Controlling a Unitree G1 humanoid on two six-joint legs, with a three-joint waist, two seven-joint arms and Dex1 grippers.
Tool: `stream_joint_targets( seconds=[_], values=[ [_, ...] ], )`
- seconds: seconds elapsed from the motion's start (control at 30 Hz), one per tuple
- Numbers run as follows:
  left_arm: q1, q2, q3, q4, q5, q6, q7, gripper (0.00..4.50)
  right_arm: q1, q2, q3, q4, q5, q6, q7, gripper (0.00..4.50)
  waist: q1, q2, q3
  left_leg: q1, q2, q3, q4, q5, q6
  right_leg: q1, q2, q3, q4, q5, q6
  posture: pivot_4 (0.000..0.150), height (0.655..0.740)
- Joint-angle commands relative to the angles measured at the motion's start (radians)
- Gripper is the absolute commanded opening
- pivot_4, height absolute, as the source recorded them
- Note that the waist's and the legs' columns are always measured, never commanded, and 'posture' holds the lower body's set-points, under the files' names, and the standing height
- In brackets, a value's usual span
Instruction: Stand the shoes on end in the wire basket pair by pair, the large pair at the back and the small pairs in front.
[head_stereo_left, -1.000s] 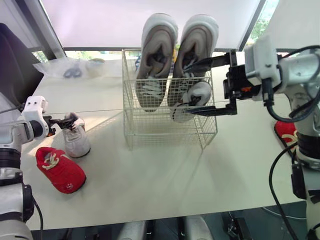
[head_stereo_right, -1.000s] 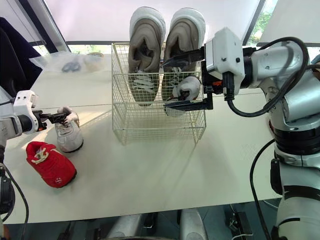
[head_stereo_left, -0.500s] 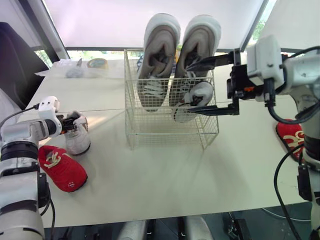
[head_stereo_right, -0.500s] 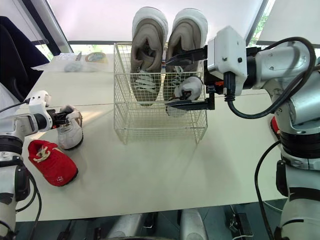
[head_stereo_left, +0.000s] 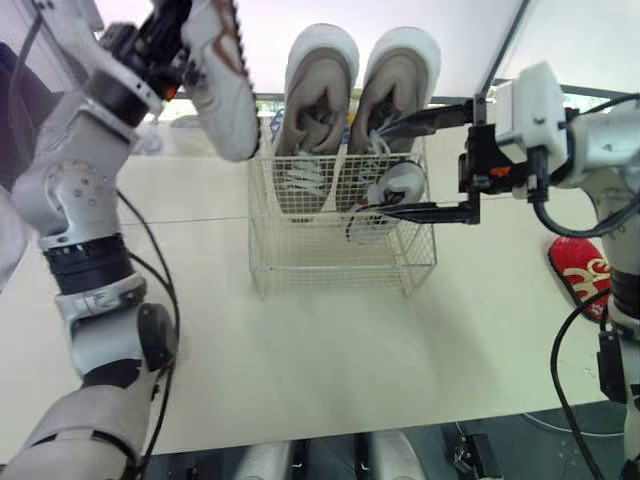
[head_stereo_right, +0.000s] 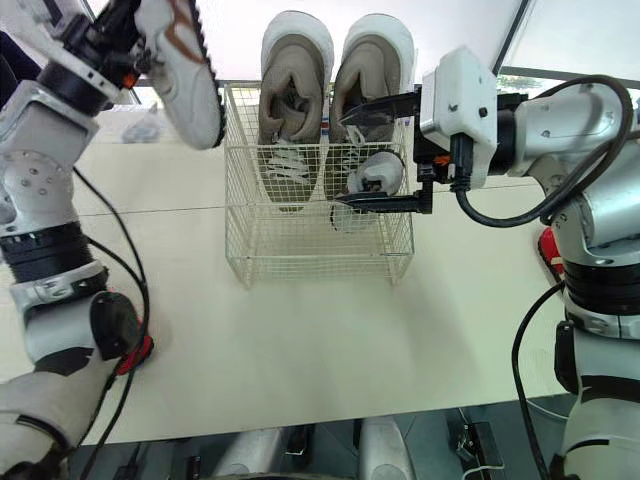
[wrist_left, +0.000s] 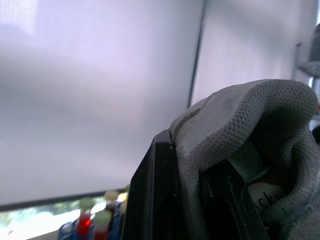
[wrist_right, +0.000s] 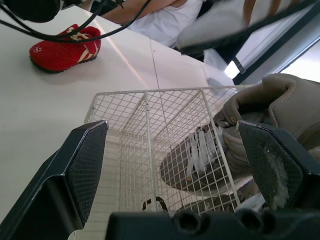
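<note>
The small white shoe (head_stereo_left: 225, 85) is dangling high on the left, pinched by the left gripper (head_stereo_left: 183, 35), and might slip and miss the wire basket (head_stereo_left: 330, 262).

Pale table (head_stereo_left: 330, 340); white window blind (head_stereo_left: 470, 30).

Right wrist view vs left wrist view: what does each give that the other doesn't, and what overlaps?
Right wrist view: the wire basket with a large tan shoe in it, a red shoe lying on the table, and the right gripper open toward the basket. Left wrist view: the left gripper clamped on the heel collar of the small white shoe, a pale blind behind. Shared: that small white shoe; the right wrist view catches it raised in the air, sole showing.
</note>
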Motion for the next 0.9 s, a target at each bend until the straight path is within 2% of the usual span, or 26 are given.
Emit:
stream_joint_targets(
  seconds=[0.03, 0.23, 0.43, 0.63, 0.9],
  values=[
    [0.022, -0.046, -0.065, -0.12, 0.04, -0.116, 0.021, 0.05, 0.009, -0.031, -0.06, -0.042, 0.017, 0.016, -0.022, 4.5, 0.001, 0.0, 0.0, 0.0, 0.0, 0.0, 0.0, 0.0, 0.0, 0.0, 0.0, 0.0, 0.0, 0.0, 0.0, 0.15, 0.74],
    [0.172, -0.113, -0.27, -0.158, 0.313, -0.443, 0.009, 0.05, 0.042, -0.056, -0.093, -0.097, 0.049, 0.067, -0.054, 4.5, 0.007, 0.001, -0.001, 0.002, 0.0, 0.0, 0.002, 0.0, 0.0, 0.003, 0.0, 0.0, 0.0, 0.001, -0.001, 0.15, 0.74],
    [0.273, -0.182, -0.343, -0.129, 0.466, -0.636, 0.088, 0.05, 0.06, -0.07, -0.109, -0.133, 0.071, 0.102, -0.08, 4.5, 0.008, 0.001, -0.001, 0.001, 0.0, 0.0, 0.004, -0.002, 0.003, 0.004, 0.0, 0.0, -0.001, 0.001, -0.001, 0.15, 0.74],
    [0.369, -0.225, -0.407, -0.004, 0.661, -0.92, 0.181, 0.05, 0.068, -0.069, -0.104, -0.14, 0.077, 0.107, -0.094, 4.5, 0.009, 0.001, -0.001, 0.001, 0.0, 0.0, 0.005, -0.002, 0.003, 0.004, 0.0, 0.0, -0.001, 0.001, -0.001, 0.15, 0.74],
    [0.46, -0.255, -0.462, 0.095, 0.77, -1.071, 0.26, 0.05, 0.081, -0.072, -0.108, -0.137, 0.075, 0.098, -0.093, 4.5, 0.01, 0.002, -0.002, 0.002, 0.0, 0.0, 0.006, -0.003, 0.004, 0.006, 0.0, -0.001, -0.002, 0.001, -0.001, 0.15, 0.74]
  ],
)
